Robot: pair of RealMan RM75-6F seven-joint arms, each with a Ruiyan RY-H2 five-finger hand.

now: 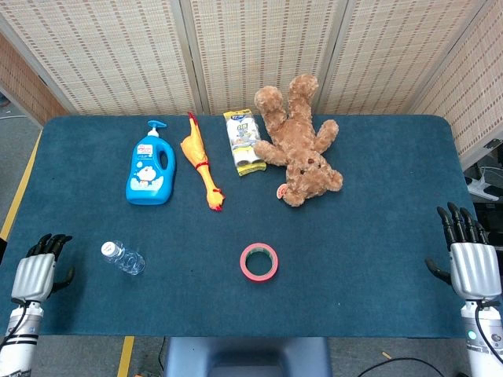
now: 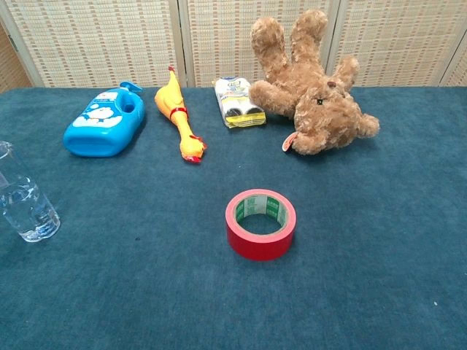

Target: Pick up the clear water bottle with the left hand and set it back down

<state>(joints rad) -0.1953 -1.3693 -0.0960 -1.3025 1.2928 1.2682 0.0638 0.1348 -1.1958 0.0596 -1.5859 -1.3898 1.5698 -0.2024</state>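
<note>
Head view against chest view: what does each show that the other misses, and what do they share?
Only the head view shows the left hand and right hand, both empty at the table's near corners with fingers apart, and the bottle's white cap. Only the chest view shows the clear water bottle from the side, standing upright, with water inside. Both show the blue bottle, rubber chicken, yellow packet, teddy bear and red tape roll.

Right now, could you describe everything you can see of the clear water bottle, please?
The clear water bottle is small, of transparent plastic with a pale cap, and seems to hold some water. It stands upright on the blue table near the front left, just beside the left hand, which is not touching it.
</note>
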